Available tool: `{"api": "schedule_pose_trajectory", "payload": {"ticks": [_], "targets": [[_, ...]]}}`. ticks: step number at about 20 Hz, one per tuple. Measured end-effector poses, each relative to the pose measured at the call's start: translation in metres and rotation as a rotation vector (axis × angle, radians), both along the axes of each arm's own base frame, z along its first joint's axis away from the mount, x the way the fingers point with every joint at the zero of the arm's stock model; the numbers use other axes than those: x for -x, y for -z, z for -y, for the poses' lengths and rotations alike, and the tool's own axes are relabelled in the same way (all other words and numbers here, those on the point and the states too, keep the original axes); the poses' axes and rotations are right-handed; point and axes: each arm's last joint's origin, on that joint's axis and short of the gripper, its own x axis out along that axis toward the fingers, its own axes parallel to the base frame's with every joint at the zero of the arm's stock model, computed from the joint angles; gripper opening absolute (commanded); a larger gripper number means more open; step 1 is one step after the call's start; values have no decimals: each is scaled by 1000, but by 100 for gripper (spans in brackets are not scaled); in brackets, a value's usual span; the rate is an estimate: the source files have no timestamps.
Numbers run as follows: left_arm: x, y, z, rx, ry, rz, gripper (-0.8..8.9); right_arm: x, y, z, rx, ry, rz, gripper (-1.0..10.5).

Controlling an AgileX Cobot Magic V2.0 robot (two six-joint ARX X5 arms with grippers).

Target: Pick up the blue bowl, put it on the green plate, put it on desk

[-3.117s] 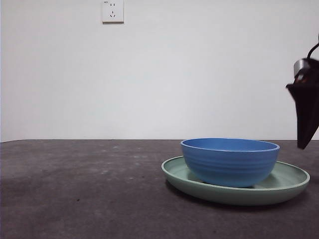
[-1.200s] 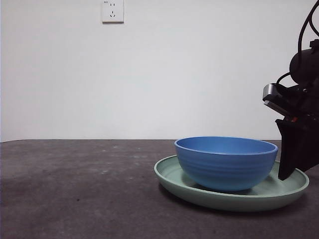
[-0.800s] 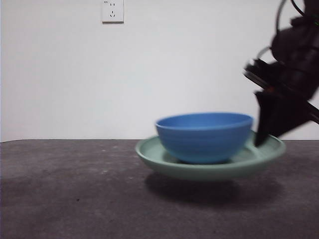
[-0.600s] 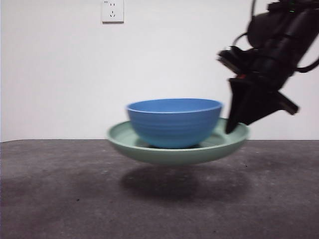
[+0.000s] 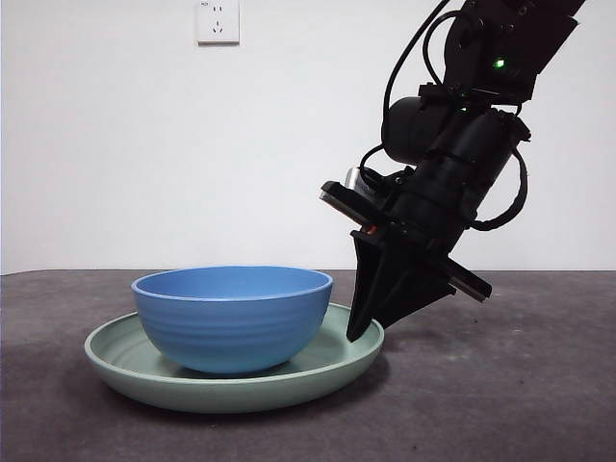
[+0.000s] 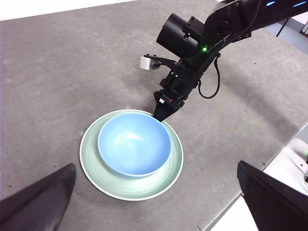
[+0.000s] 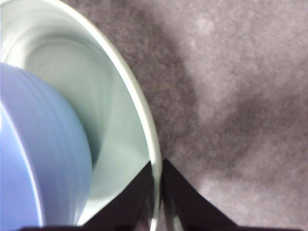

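Plate shifted left, landed; right claw tilted, pinching rim.

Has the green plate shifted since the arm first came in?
Yes. The green plate, carrying the blue bowl, moved left, now nearly beneath the wall socket, with the right gripper on its rim.

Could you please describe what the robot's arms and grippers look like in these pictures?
The right gripper has black, wedge-shaped jaws tapering to points, on a bulky black arm with looping black cables, a small green indicator light and a silver-grey block. The left gripper shows only two matte black tapered jaws.
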Motion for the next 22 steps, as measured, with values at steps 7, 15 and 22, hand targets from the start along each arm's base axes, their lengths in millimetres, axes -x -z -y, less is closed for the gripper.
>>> {"api": "schedule_pose_trajectory", "payload": {"ticks": [7,15,22], "targets": [[0,0,0,0,0,0,559,-2,-1,-1,-4,1,19,40],[0,0,0,0,0,0,559,-7,-15,5,131,42,100,316],[0,0,0,0,0,0,559,7,-125,23,213,74,353,520]]}}
